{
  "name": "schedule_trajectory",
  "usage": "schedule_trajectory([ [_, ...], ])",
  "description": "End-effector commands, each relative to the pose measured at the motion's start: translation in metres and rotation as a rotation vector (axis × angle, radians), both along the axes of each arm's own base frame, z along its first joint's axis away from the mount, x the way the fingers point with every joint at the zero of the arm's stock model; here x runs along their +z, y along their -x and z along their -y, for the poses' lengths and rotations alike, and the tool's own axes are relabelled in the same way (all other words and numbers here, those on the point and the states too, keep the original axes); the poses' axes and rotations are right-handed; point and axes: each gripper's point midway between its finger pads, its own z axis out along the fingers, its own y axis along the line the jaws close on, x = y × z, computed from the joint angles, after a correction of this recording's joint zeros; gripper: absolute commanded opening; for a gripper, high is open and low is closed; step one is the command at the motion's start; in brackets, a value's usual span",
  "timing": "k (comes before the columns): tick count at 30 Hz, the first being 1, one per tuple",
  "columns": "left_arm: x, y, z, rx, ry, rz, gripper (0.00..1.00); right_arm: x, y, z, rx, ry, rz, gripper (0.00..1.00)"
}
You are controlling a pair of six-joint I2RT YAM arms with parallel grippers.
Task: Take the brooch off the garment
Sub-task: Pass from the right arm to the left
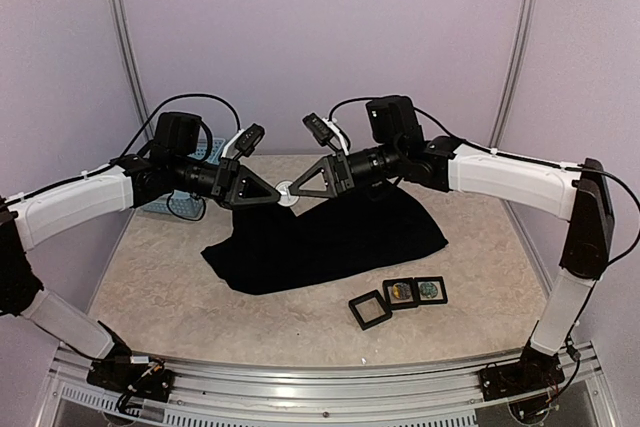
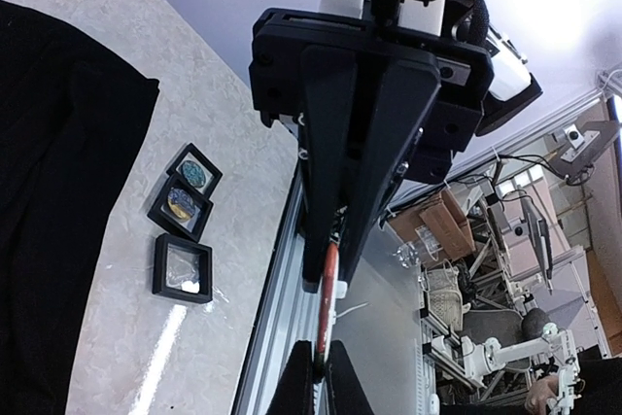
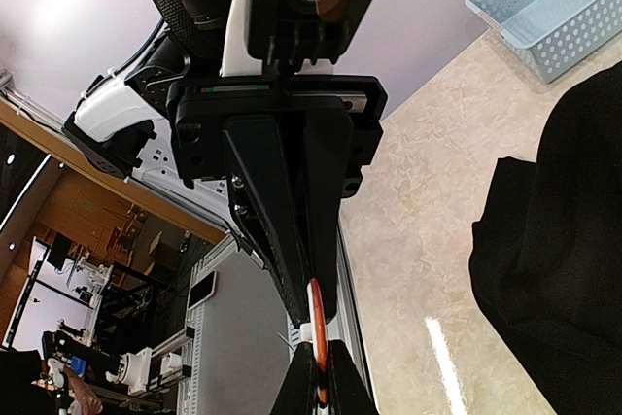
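The brooch (image 1: 286, 193), a round disc that looks white from above and orange edge-on, hangs in the air between both grippers, above the upper left edge of the black garment (image 1: 330, 237). My left gripper (image 1: 275, 194) is shut on it from the left and my right gripper (image 1: 297, 190) from the right, tips facing each other. In the left wrist view the brooch (image 2: 328, 298) runs from my left gripper (image 2: 322, 371) up into the right one. In the right wrist view the brooch (image 3: 317, 323) sits in my right gripper (image 3: 318, 381). The garment (image 3: 564, 240) lies flat on the table.
A light-blue basket (image 1: 190, 159) stands at the back left, partly behind the left arm, and also shows in the right wrist view (image 3: 554, 7). Three small black square frames (image 1: 402, 294) lie in front of the garment, near the table's front edge (image 1: 320, 367).
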Motion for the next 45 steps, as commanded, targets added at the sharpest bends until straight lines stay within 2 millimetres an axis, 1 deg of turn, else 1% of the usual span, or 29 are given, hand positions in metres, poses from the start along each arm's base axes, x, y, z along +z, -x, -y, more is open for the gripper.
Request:
schedule_trajectory([
  [1, -0.006, -0.001, 0.003, -0.008, -0.013, -0.012, 0.00, 0.001, 0.004, -0.006, 0.038, 0.001, 0.006, 0.00],
  [3, -0.005, -0.001, 0.003, -0.007, -0.013, -0.010, 0.00, 0.001, 0.002, -0.007, 0.029, 0.003, 0.014, 0.00],
  [5, -0.005, -0.002, 0.003, 0.002, -0.016, -0.010, 0.00, 0.004, -0.004, -0.006, -0.012, 0.008, 0.040, 0.00],
  [6, -0.005, -0.003, 0.003, 0.009, -0.016, -0.005, 0.00, 0.006, -0.009, -0.005, -0.043, 0.011, 0.057, 0.03],
  [8, -0.003, -0.006, 0.002, 0.031, -0.013, 0.004, 0.00, 0.013, -0.018, -0.002, -0.100, 0.000, 0.084, 0.18],
  [10, 0.000, -0.010, -0.002, 0.056, -0.004, 0.010, 0.00, 0.025, -0.023, 0.003, -0.149, -0.038, 0.112, 0.33],
  [12, 0.002, -0.015, -0.006, 0.082, 0.008, 0.005, 0.00, 0.036, -0.027, 0.009, -0.192, -0.080, 0.130, 0.45],
  [14, 0.005, -0.019, -0.010, 0.100, 0.022, 0.001, 0.00, 0.040, -0.029, 0.015, -0.221, -0.103, 0.133, 0.54],
  [15, 0.007, -0.020, -0.012, 0.107, 0.031, -0.001, 0.00, 0.040, -0.028, 0.016, -0.224, -0.108, 0.134, 0.56],
  [20, 0.020, -0.021, -0.015, 0.109, 0.084, -0.001, 0.00, 0.026, -0.022, 0.015, -0.203, -0.083, 0.118, 0.59],
  [24, 0.023, -0.021, -0.014, 0.107, 0.093, -0.004, 0.00, 0.023, -0.018, 0.010, -0.189, -0.063, 0.134, 0.59],
  [29, 0.026, -0.021, -0.015, 0.108, 0.100, 0.005, 0.00, 0.013, -0.017, 0.002, -0.186, -0.037, 0.134, 0.59],
  [33, 0.028, -0.020, -0.015, 0.106, 0.102, 0.007, 0.00, 0.010, -0.012, -0.007, -0.165, -0.028, 0.140, 0.55],
  [45, 0.029, -0.019, -0.014, 0.102, 0.104, 0.011, 0.00, 0.006, -0.010, -0.014, -0.166, -0.022, 0.144, 0.42],
])
